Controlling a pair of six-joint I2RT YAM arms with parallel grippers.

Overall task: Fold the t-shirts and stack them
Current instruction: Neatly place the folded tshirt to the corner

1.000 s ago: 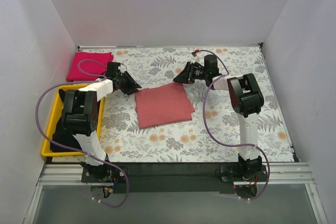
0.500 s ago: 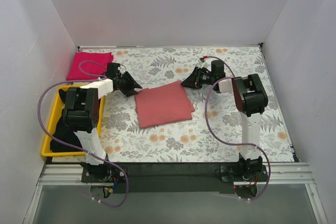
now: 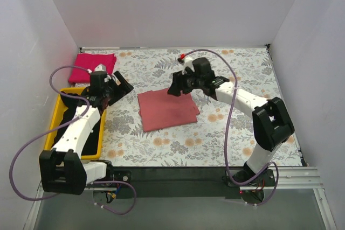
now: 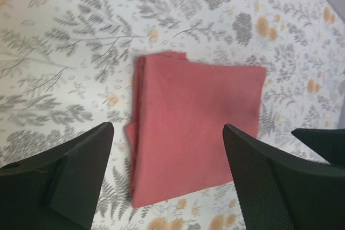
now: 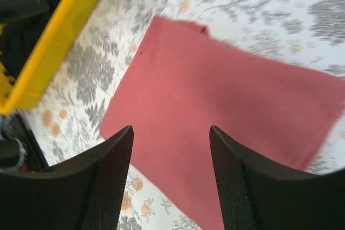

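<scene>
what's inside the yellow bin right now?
Black fabric shows inside the yellow bin, probably black shirts. The left arm crosses over the bin and hides much of its inside, so I cannot tell how many there are.

From up here we're looking down between the two black fingers of the right gripper (image 5: pixel 171 133), spread wide with nothing pinched between them. The folded salmon-red t-shirt (image 5: pixel 226 100) fills the middle of the frame, flat on the floral table (image 5: pixel 280 4). Upper left we get the yellow bin (image 5: pixel 59 30), with something dark inside that we can't make out.
</scene>
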